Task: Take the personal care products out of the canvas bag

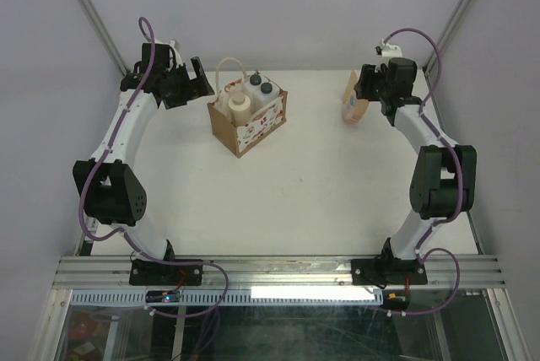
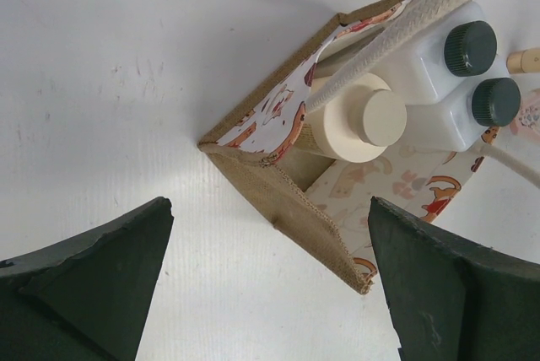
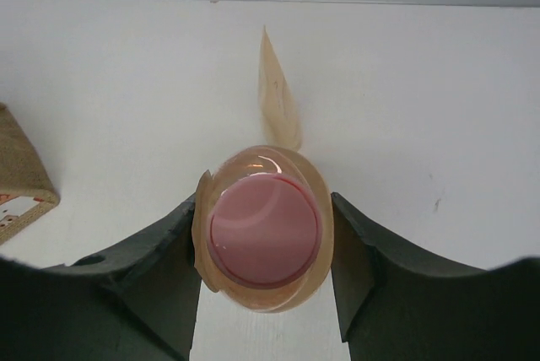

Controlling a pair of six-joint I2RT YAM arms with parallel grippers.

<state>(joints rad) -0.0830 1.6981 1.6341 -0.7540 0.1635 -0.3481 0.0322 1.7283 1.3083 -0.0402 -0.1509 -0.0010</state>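
The brown canvas bag (image 1: pixel 224 125) stands left of center on the white surface (image 1: pixel 321 184). One side is white with red marks, and it has pale rope handles. Inside it are two white bottles (image 2: pixel 422 70) with dark round caps and a cream bottle (image 2: pixel 371 118). The left gripper (image 2: pixel 270 209) is wide open near the bag's corner and holds nothing. Far right, the right gripper (image 3: pixel 263 205) squeezes an orange-pink bottle (image 3: pixel 263 234) with a pink cap. A tan flat tube (image 3: pixel 277 99) sits just past it.

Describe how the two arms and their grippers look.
The left arm and right arm have white links, bulky black joint housings and a purple cable looped alongside. The left gripper and right gripper each carry two dark green-black wedge-shaped fingers.
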